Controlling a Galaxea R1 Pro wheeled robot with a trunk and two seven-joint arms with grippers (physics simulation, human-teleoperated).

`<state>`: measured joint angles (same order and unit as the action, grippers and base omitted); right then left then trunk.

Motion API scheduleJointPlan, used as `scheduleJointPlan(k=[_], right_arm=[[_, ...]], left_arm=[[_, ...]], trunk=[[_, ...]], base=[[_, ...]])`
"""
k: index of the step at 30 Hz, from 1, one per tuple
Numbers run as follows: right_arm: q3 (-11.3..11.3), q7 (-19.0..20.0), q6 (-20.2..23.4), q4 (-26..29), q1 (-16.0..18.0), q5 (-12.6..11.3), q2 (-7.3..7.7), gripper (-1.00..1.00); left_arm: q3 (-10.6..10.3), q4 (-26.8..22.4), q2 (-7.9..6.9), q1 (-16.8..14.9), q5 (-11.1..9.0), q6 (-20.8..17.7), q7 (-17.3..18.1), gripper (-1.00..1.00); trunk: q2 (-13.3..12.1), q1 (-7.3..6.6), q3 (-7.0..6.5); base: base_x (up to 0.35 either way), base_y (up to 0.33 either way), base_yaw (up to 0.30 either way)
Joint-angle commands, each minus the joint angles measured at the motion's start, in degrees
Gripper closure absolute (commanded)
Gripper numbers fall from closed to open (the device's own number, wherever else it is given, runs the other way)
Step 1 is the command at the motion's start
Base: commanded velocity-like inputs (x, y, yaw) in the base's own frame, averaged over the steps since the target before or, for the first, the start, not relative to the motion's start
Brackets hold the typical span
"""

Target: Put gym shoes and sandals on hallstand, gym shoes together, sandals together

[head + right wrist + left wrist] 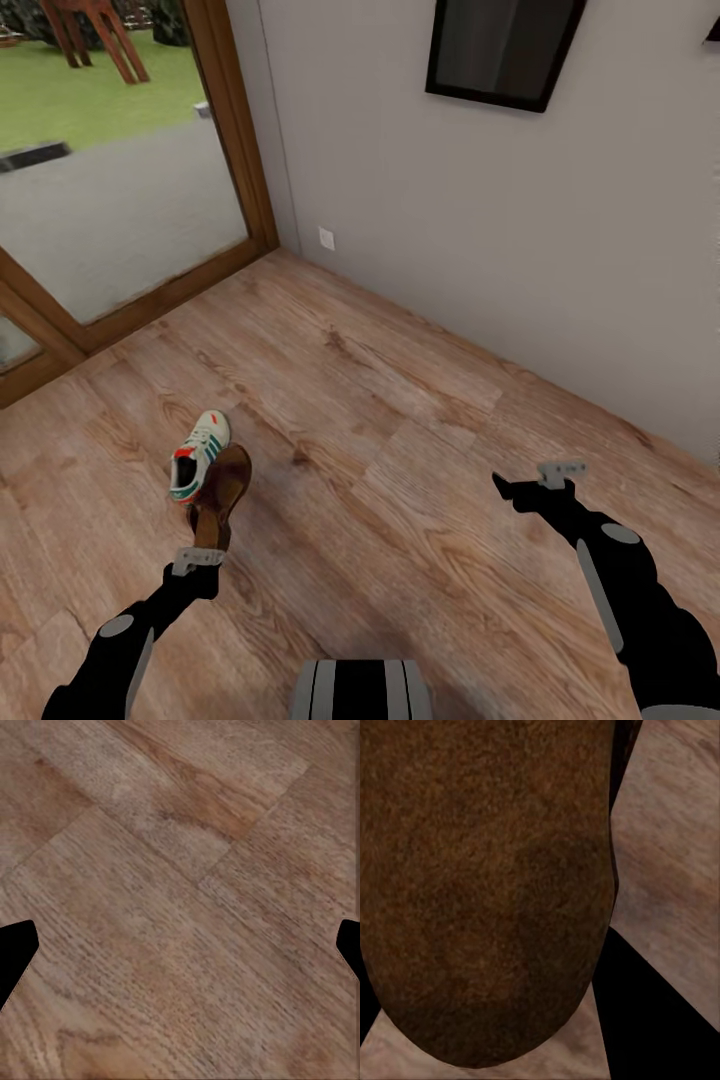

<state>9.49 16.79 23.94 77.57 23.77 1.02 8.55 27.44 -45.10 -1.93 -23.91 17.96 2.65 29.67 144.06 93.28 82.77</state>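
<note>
**Left arm carrying a sandal above the corridor floor**

While the robot is facing a corner of the room, the glass door (pixel 120 200) with its wooden frame is showing at the far left of the head view, with grass and paving outside. Just inward from there, one gym shoe (pixel 198 455) is lying on the corridor floor (pixel 400 420), its toe pointing away from the robot and its green stripes and red tab facing up. A brown sandal (pixel 220 492) is sitting right beside the shoe and overlapping its near edge; whether the two are touching cannot be told. The left gripper (pixel 203 550) is reaching to the sandal's near end, and the sandal is standing up from it (the fingers themselves are hidden behind the leather, so how far the claw is closed cannot be read). Through the left wrist view the sandal's brown sole (pixel 487 885) is sitting very close to the camera, with floor planks beyond it.

Moving rightward, bare planks are running diagonally across the middle. At the right, the right gripper (pixel 505 488) is hovering over the floor with nothing in it; in the right wrist view its dark fingertips (pixel 15 952) are sitting wide apart at opposite edges, with only wood grain between them. Behind it a grey wall (pixel 520 220) is carrying a dark framed picture (pixel 500 45) and a small white socket (pixel 326 238).
</note>
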Motion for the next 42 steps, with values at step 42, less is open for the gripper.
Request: scheduleJointPlan(k=[42], right_arm=[[0.09,0.35,0.23,-0.05,-0.14,0.09,-0.20,-1.00]], left_arm=[[4.28,-0.07,0.35,0.00,-0.39,2.45,0.21,1.00]], trunk=[[-0.55,-1.09,-13.04]], base=[[0.000,0.000,0.000]])
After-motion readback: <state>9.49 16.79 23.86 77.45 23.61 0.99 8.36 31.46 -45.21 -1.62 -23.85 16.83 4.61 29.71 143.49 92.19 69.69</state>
